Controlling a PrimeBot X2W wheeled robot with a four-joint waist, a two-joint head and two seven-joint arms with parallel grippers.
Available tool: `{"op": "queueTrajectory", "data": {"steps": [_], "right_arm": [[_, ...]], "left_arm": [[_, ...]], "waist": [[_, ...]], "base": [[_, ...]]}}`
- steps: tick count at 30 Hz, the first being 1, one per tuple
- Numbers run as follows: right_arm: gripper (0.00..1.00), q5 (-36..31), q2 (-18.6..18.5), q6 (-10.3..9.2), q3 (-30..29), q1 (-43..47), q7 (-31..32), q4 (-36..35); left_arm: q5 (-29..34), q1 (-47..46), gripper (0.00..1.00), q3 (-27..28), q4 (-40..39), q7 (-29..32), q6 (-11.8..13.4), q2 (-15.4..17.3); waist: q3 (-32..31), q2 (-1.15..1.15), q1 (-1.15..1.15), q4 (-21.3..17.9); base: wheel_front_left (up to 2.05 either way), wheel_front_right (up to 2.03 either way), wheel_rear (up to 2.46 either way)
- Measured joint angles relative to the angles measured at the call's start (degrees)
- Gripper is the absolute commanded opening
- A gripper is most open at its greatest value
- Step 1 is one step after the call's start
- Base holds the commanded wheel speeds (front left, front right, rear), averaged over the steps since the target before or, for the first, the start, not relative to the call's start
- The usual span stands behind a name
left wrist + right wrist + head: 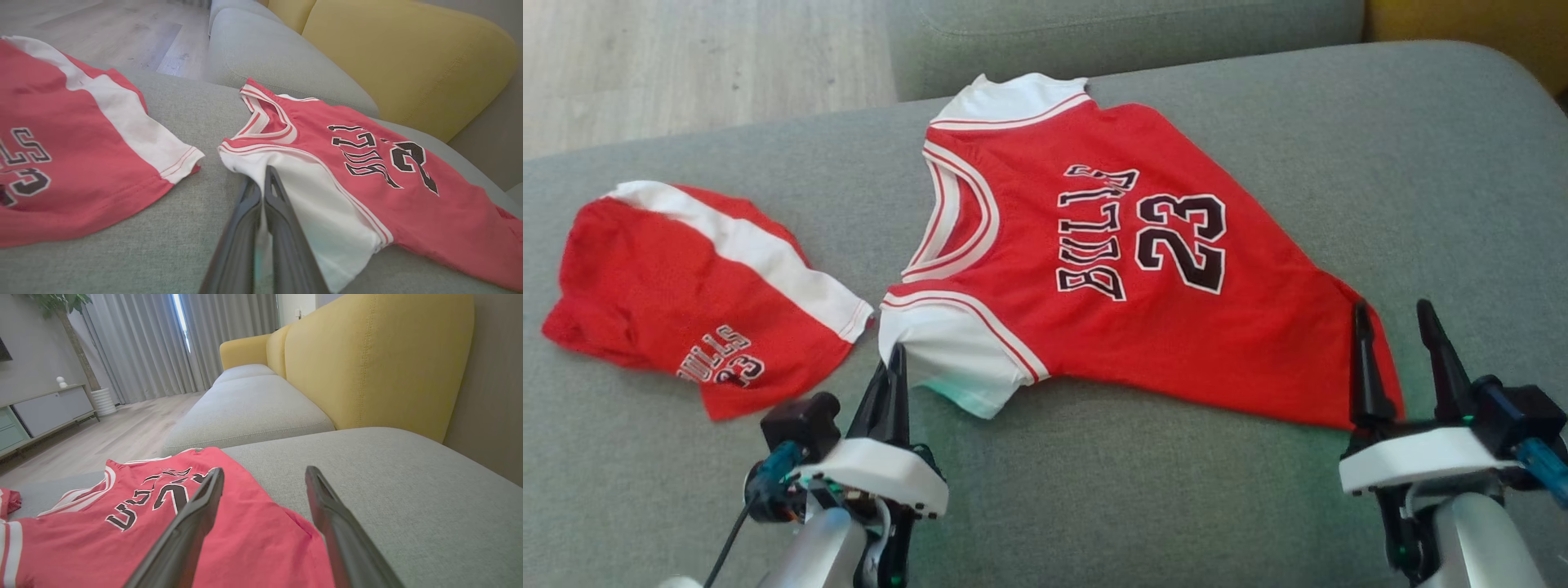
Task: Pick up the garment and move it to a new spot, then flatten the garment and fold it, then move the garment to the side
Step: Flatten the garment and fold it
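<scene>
The garment (1111, 278) is a red jersey with white sleeves, "BULLS" and "23" on it, spread on the grey sofa cushion (1176, 506). My left gripper (897, 359) is shut on the edge of its near white sleeve (327, 220); in the left wrist view (261, 181) a sliver of white cloth shows between the closed fingers. My right gripper (1392, 310) stands open at the jersey's hem corner (294, 539), one finger over the red cloth, the other over bare cushion (408, 490). From the right wrist, that gripper (264, 473) has nothing between its fingers.
A pair of red shorts (686, 294) with a white stripe lies crumpled left of the jersey, close to the left gripper. Yellow backrests (367, 367) run along the right. A second grey cushion (1127, 33) and wooden floor (686, 65) lie beyond.
</scene>
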Motion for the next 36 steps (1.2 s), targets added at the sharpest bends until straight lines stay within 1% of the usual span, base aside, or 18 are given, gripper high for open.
{"op": "queueTrajectory", "data": {"steps": [4,7,9,11,16,21,25,31,36], "right_arm": [[1.00,-0.5,0.1,0.00,-1.7,0.1,1.9,1.7],[1.00,-0.5,0.1,0.00,-3.1,0.9,3.4,2.8],[1.00,-0.5,0.1,0.00,-3.3,1.6,4.3,3.8],[1.00,-0.5,0.1,0.00,-3.3,2.0,4.6,4.1],[1.00,0.0,0.1,0.00,-3.5,2.4,7.7,6.5],[1.00,3.2,0.1,0.00,-1.8,2.4,11.8,8.9],[1.00,4.3,0.1,0.00,-1.0,2.4,14.8,10.6],[1.00,5.3,0.1,0.00,-1.1,2.4,16.8,12.8],[1.00,5.3,0.1,0.00,-1.3,2.1,16.9,13.9]], "left_arm": [[-0.3,1.3,0.00,0.0,-1.7,-1.2,0.1,0.0],[-0.3,1.7,0.00,1.5,-3.1,-2.9,1.5,-0.1],[-0.3,1.7,0.00,2.5,-4.2,-3.6,2.0,-0.1],[-0.3,1.7,0.00,2.9,-4.8,-4.0,2.0,-0.1],[0.3,1.7,0.00,3.3,-5.9,-4.5,2.0,-0.3],[0.4,1.7,0.00,3.3,-6.0,-4.7,1.9,-0.8],[0.4,1.7,0.00,3.3,-5.7,-5.0,1.7,-1.1],[0.9,1.7,0.00,3.3,-5.4,-5.0,1.4,-1.3],[0.9,1.7,0.00,3.3,-5.4,-5.0,1.1,-1.4]], "waist": [[-0.5,0.00,0.00,0.4],[-0.4,0.00,0.00,0.2],[-0.4,0.00,0.00,0.0],[-0.3,0.00,0.00,0.0],[-0.3,0.00,0.00,-0.2],[-0.3,0.00,0.00,-0.3],[-0.5,0.00,0.00,-0.2],[-0.8,0.00,0.00,0.3],[-0.6,0.00,0.00,0.8]], "base": [[0.00,0.00,0.00],[0.00,0.00,0.00],[0.00,0.00,0.00],[0.00,0.00,0.00],[0.00,0.00,0.00],[0.00,0.00,0.00],[0.00,0.00,0.00],[0.00,0.00,0.00],[0.00,0.00,0.00]]}}
